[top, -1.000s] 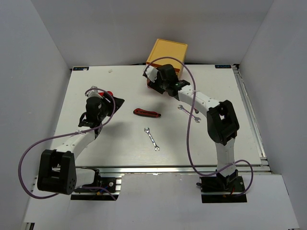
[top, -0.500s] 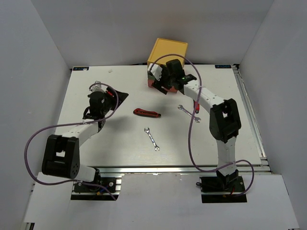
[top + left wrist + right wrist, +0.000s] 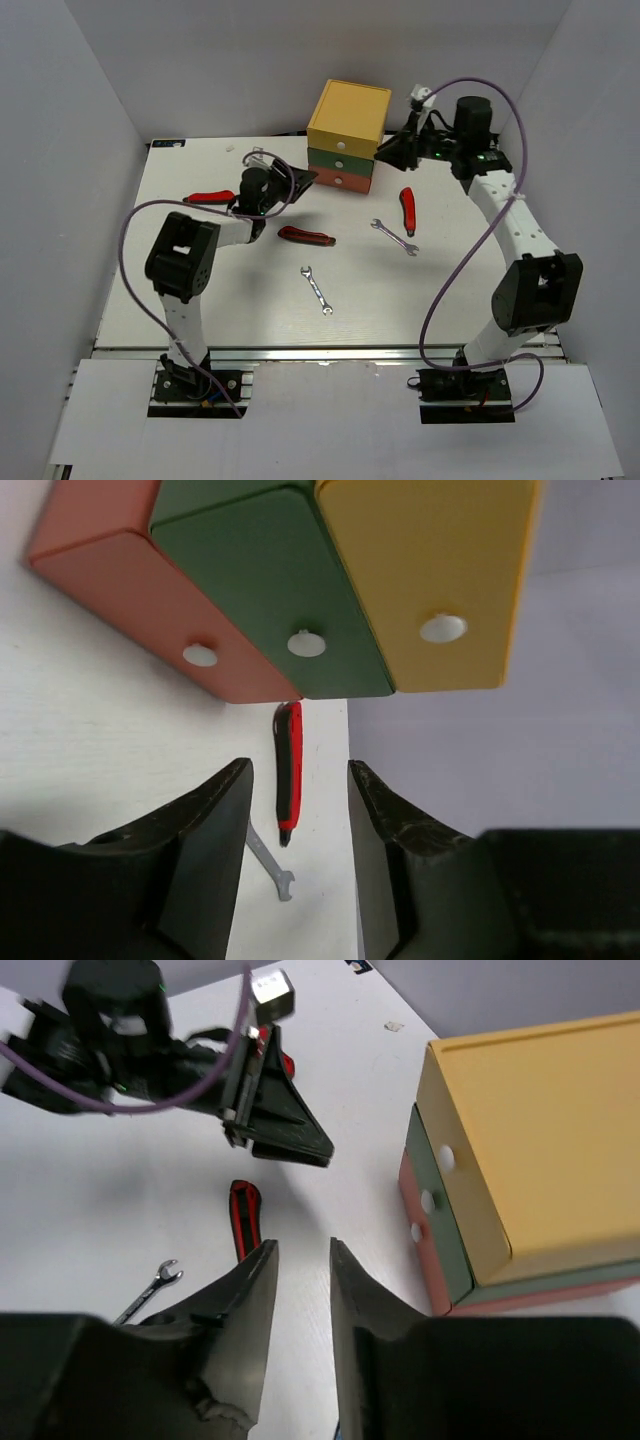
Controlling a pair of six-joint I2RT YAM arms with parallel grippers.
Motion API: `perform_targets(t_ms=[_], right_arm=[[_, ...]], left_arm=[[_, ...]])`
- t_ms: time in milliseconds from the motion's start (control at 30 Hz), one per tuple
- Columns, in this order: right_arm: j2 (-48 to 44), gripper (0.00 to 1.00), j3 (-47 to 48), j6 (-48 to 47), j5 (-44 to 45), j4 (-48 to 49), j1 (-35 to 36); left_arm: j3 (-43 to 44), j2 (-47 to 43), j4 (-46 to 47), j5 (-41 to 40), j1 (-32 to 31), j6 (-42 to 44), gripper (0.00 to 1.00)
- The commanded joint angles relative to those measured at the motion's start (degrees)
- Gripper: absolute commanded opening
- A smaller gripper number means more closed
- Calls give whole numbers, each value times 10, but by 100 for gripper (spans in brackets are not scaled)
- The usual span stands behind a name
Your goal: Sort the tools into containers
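Two empty: left end effector (image 3: 298,780), right end effector (image 3: 302,1250), jaws narrowly parted; drawers (image 3: 345,140) closed.

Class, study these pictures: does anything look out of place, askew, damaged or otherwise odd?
Nothing looks damaged or spilled. One oddity: the stacked yellow, green and orange-red box drawers are all shut, while two silver open-end wrenches and three red-handled tools lie scattered loose on the white table.

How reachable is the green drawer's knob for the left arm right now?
Probably yes: the left gripper faces the green drawer's knob with empty jaws apart and nothing in the way.
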Motion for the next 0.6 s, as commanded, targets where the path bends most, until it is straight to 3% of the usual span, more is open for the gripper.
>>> perform_targets(t_ms=[0,267,567], right_arm=[[-20,35,-27,74,-80,51,-22],[-64,41,-97,64,-88,54,-81],[-80,41,-131,63,-89,55,-109]], left_arm=[[49,41,67,-10,-13,-51,54],[192,162,48,-6,-28,-72,57],[248,217,27,-21,-36,-91,57]])
